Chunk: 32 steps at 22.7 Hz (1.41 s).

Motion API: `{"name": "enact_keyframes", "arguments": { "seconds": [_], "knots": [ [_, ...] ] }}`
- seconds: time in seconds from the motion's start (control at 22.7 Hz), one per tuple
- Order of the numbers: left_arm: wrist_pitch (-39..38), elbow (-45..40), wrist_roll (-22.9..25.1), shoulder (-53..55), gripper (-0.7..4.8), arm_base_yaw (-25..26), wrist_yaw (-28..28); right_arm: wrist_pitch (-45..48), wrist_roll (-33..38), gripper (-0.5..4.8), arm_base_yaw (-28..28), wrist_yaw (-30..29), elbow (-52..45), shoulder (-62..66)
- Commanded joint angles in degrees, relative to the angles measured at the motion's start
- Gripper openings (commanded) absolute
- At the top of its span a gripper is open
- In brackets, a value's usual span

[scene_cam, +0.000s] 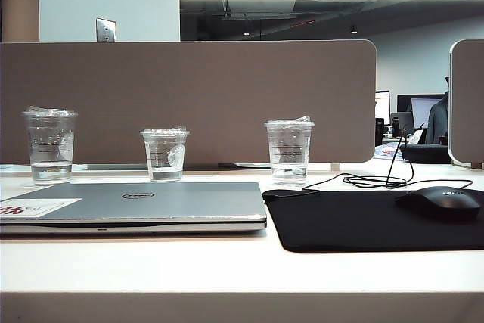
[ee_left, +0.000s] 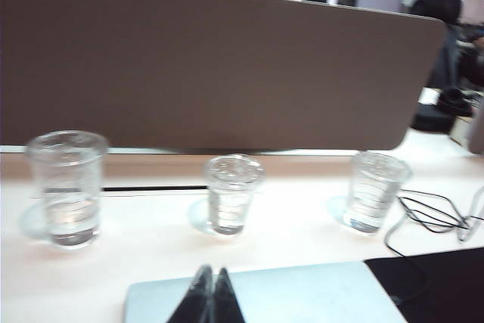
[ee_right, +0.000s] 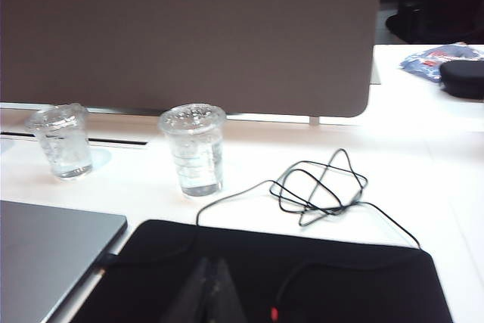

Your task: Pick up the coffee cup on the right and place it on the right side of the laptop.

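The coffee cup (scene_cam: 289, 150), clear with faint lines, a lid and a little water, stands upright behind the gap between the closed silver laptop (scene_cam: 136, 206) and the black mouse mat. The left wrist view shows the coffee cup (ee_left: 372, 191) far off beyond the laptop (ee_left: 302, 293), over whose back edge my left gripper (ee_left: 212, 270) hovers, shut and empty. In the right wrist view my right gripper (ee_right: 212, 262) is shut and empty above the mat, with the coffee cup (ee_right: 194, 149) ahead of it and the laptop (ee_right: 45, 255) to one side. Neither arm shows in the exterior view.
Two more clear cups (scene_cam: 51, 145) (scene_cam: 165, 154) stand behind the laptop. On the black mouse mat (scene_cam: 363, 221) lies a black mouse (scene_cam: 442, 202), and its tangled cable (scene_cam: 378, 181) runs close beside the coffee cup. A brown partition (scene_cam: 189, 100) closes the desk's back edge.
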Motion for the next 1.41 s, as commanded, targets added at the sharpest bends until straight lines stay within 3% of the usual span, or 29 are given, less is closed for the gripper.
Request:
{"name": "enact_keyframes", "arguments": {
  "seconds": [0.04,0.26,0.44,0.48,0.62,0.66,0.71,0.75,0.79,1.06,1.28,1.41],
  "knots": [
    [-0.3,4.5,-0.2,5.9,-0.06,-1.0,5.0,9.0,0.1,-0.05,1.9,-0.2,1.2,6.6],
    [-8.8,12.4,2.1,13.3,-0.06,-7.8,4.7,15.9,-0.1,-0.05,5.2,-0.2,3.4,18.2],
    [-15.4,18.4,2.7,17.9,-0.06,-15.5,-4.4,19.5,-0.1,-0.05,6.6,-0.3,7.0,27.3],
    [-17.6,20.2,5.0,19.1,-0.06,-17.2,-7.0,21.1,0.0,-0.04,6.6,-0.7,8.5,30.7],
    [-18.8,22.3,7.1,21.0,-0.06,-20.2,-10.3,25.2,-0.1,0.01,6.7,-4.9,11.4,38.2],
    [-18.5,22.8,7.1,21.7,-0.06,-21.3,-10.8,26.9,-0.1,0.38,6.9,-5.9,12.9,42.3],
    [-18.3,22.8,7.1,21.9,-0.06,-21.4,-10.6,28.3,-0.1,1.23,6.9,-6.8,13.8,45.1],
    [-18.1,22.8,6.9,22.0,-0.06,-21.5,-10.4,31.1,-0.3,4.2,6.9,-7.8,15.1,49.5],
    [-17.9,22.8,6.9,22.1,-0.06,-21.6,-10.4,34.7,-0.2,4.79,7.0,-7.8,16.4,54.0],
    [-17.9,22.8,6.9,22.2,-0.06,-21.6,-10.2,38.9,-0.2,4.79,7.1,-8.0,25.6,70.6],
    [-17.7,22.8,6.8,22.3,-0.06,-21.6,-9.1,38.8,-0.8,4.79,7.1,-14.6,37.1,83.0],
    [-17.3,22.8,6.4,22.3,-0.06,-21.6,-8.4,38.5,-1.3,4.79,7.1,-15.5,43.4,89.1]
  ]
}}
